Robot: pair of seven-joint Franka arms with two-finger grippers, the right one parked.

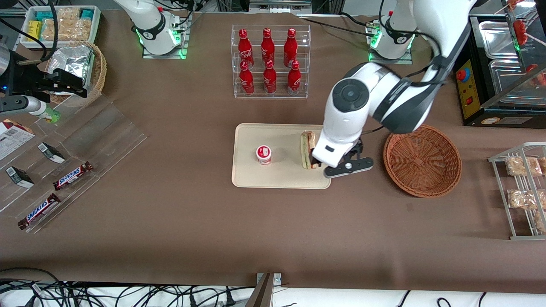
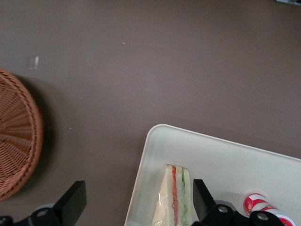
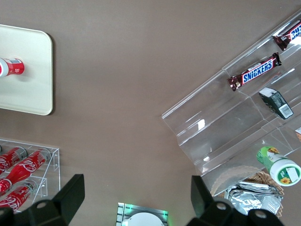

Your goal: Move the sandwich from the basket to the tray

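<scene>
The sandwich [image 1: 307,149], a wrapped wedge with red and green layers, lies on the cream tray [image 1: 256,179] at the tray's end nearest the basket. The left gripper [image 1: 326,166] is low over that tray edge and open. In the left wrist view the sandwich [image 2: 175,197] sits close to one finger [image 2: 200,197]; the other finger [image 2: 75,202] is over the brown table off the tray [image 2: 225,160]. The gripper [image 2: 137,202] is not closed on the sandwich. The reddish-brown wicker basket [image 1: 422,160] stands beside the tray with nothing in it, and its rim shows in the wrist view [image 2: 14,136].
A small red-and-white cup [image 1: 264,154] stands on the tray. A clear rack of red bottles [image 1: 270,59] is farther from the camera. Acrylic shelves with Snickers bars [image 1: 72,175] lie toward the parked arm's end; a wire rack of bagged snacks [image 1: 522,187] toward the working arm's.
</scene>
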